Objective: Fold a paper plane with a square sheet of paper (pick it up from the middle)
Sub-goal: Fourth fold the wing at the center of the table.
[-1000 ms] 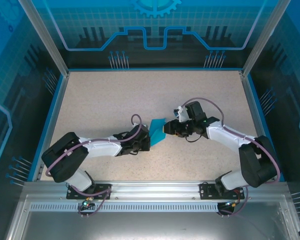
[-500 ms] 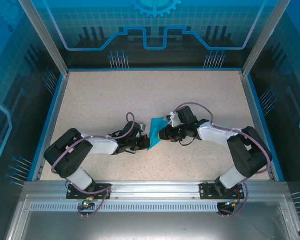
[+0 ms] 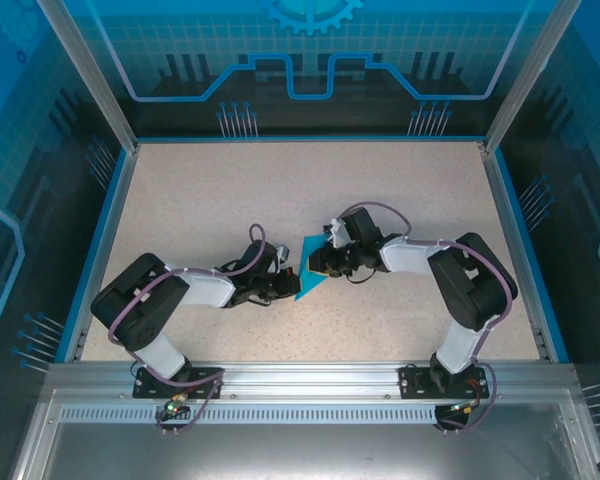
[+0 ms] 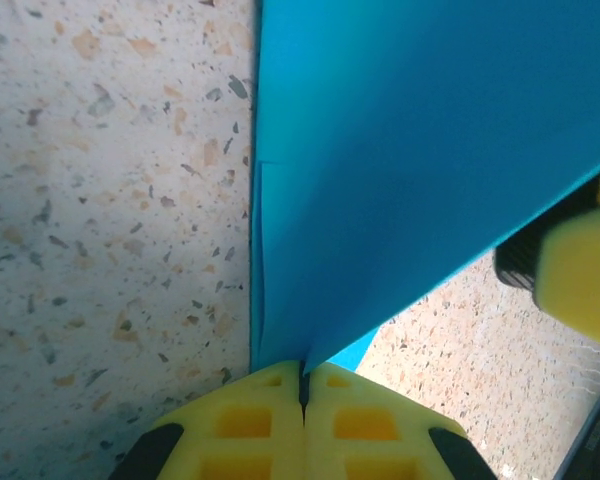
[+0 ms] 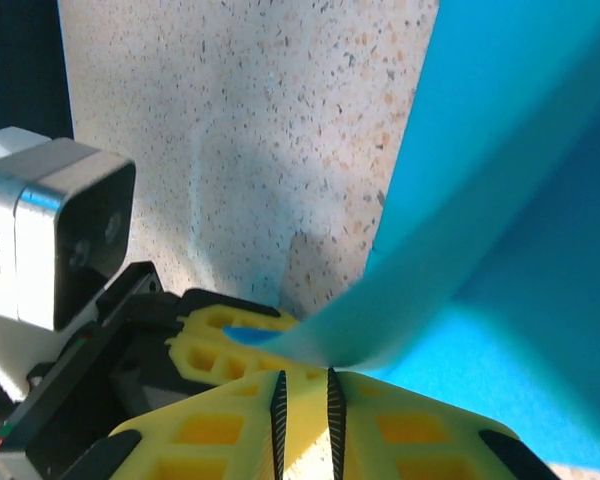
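From above, one blue sheet of paper (image 3: 309,262) sits in the middle of the table (image 3: 200,190), between two grippers. The left wrist view shows the left gripper (image 4: 302,372) pinched tight on the paper. The right wrist view shows the right gripper (image 5: 305,378) nearly closed. I cannot tell if it holds paper.

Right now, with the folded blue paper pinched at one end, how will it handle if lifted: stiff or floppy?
Probably floppy: the blue paper bows in a soft curve in the right wrist view. Likely very light: the left jaws, shut on one tip, seem enough to hold it on edge. The crease may stiffen it slightly lengthwise.
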`<state>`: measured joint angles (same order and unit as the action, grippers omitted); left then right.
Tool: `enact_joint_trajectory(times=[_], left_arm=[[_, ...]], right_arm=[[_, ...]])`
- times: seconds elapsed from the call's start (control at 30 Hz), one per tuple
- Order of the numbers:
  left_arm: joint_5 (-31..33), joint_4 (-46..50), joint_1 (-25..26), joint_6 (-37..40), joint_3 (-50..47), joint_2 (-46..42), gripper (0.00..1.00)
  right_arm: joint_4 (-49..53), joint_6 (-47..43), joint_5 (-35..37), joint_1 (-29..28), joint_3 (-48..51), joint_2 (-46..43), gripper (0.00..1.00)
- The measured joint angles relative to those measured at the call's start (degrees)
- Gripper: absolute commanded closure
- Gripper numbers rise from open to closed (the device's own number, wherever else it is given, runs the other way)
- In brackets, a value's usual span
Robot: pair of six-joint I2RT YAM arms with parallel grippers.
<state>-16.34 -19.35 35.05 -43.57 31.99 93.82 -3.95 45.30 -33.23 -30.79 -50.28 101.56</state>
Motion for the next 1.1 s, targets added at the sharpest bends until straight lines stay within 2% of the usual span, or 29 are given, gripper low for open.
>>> enact_joint_trajectory(times=[0.47,0.77,1.1], left_arm=[[-3.1,-0.9,-1.9,-0.1,0.0,1.2,0.96],[-9.1,-2.8,-4.2,-1.4,0.2,3.3,0.97],[-11.5,-1.4,-4.6,0.5,2.5,4.9,0.97]], right_arm=[[-3.4,2.5,-0.1,0.9,-2.3,5.8,0.8],[-3.2,2.7,0.0,1.6,-2.3,5.7,0.79],[-4.2,3.0,-0.5,0.6,-1.4,1.9,0.79]])
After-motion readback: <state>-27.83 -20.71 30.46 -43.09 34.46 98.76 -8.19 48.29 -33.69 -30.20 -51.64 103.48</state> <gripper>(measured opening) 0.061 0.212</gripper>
